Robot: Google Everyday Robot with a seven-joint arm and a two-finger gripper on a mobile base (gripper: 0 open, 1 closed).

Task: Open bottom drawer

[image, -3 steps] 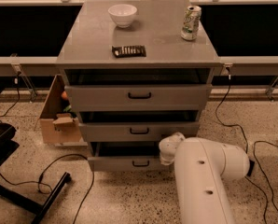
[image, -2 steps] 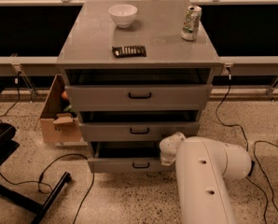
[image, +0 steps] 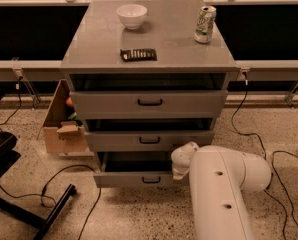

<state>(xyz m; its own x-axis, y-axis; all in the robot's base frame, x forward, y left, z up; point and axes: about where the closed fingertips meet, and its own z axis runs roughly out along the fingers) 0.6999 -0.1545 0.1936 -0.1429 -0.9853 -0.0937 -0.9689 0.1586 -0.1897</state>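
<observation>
The bottom drawer is the lowest of three grey drawers in the cabinet, with a slim front and a small black bar handle. It stands partly pulled out, with a dark gap showing above its front panel. My gripper is at the right end of that drawer front, at the tip of the thick white arm that reaches in from the lower right. The arm's wrist covers the gripper's end, but its jaws are opening.
On the cabinet top sit a white bowl, a dark flat packet and a drink can. A cardboard box stands left of the cabinet. Cables and a black chair base lie on the floor.
The bottom drawer's front has slid a little further out toward the camera, widening the dark gap above it. The arm has hardly moved.
</observation>
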